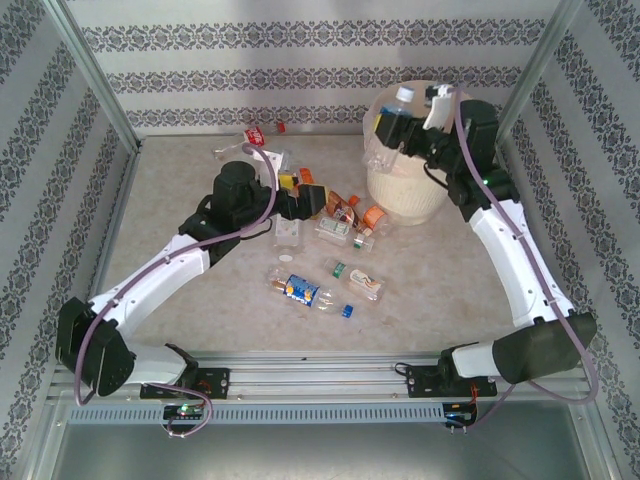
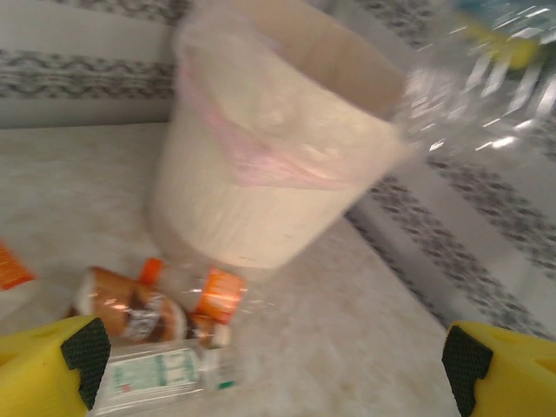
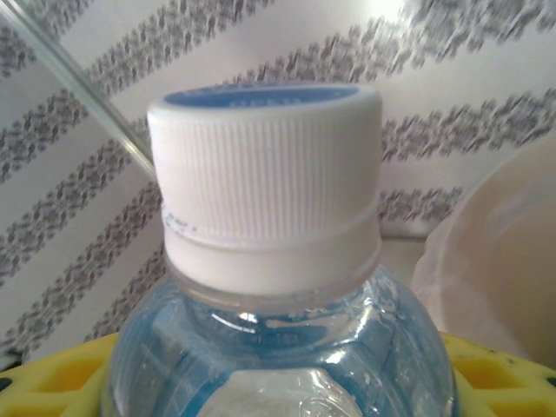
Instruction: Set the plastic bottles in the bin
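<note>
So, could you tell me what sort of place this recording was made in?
Most likely a robot test cell in a lab, not a home: a beige tabletop is boxed in by aluminium frame posts and panels of striped patterned wallpaper, with a metal mounting rail along the near edge.

Papered walls (image 1: 300, 80), white with grey floral bands, enclose a beige marbled table (image 1: 160, 180) on three sides. Slanting aluminium posts (image 1: 97, 75) rise at upper left and right. A slotted metal rail (image 1: 320, 385) lines the bottom edge under soft, even light.
</note>
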Controlling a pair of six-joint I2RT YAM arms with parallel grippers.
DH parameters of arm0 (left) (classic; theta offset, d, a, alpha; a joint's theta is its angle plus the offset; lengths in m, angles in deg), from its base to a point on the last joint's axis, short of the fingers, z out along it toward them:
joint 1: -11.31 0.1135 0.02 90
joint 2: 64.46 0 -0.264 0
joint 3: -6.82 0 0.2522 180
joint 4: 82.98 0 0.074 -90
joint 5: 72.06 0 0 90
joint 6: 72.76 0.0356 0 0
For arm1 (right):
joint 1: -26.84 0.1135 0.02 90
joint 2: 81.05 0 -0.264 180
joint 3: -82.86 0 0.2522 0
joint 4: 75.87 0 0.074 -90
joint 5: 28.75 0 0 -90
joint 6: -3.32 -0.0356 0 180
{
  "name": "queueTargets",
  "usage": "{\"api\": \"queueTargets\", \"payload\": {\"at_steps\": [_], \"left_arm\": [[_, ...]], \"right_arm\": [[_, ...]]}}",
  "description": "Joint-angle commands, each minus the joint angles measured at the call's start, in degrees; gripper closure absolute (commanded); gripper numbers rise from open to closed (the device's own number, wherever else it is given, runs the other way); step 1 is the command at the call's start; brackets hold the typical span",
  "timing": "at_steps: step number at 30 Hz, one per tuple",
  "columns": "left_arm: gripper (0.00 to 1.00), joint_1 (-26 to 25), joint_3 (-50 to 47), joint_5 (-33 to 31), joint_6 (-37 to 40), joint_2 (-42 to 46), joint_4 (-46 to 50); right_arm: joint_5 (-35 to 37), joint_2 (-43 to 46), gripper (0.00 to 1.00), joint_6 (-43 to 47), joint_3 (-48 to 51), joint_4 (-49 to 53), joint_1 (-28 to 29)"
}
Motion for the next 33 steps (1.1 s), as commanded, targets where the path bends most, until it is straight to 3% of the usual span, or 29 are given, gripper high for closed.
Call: {"api": "queueTargets", "payload": {"at_steps": [1, 7, 16, 25, 33], "left_arm": [[0.0, 0.57, -1.73, -12.46, 1.13, 1.96, 4.66], [0.0, 0.73, -5.0, -22.34, 0.17, 5.21, 6.55], [0.0, 0.95, -7.9, -37.26, -3.71, 7.41, 11.57], [0.0, 1.07, -7.64, -42.53, -6.46, 6.22, 15.28], [0.0, 1.17, -7.13, -43.2, -8.12, 4.85, 17.18]], "right_arm": [[4.02, -1.97, 0.55, 2.19, -4.92, 2.54, -1.97], [8.08, -5.5, 0.55, 4.49, -13.05, 8.4, -5.93], [16.91, -7.68, 0.53, 8.43, -17.11, 13.73, -10.8], [28.55, -13.33, 0.52, 16.24, -23.94, 26.77, -12.06], [27.63, -20.93, 0.49, 16.87, -30.81, 34.99, -11.82]]}}
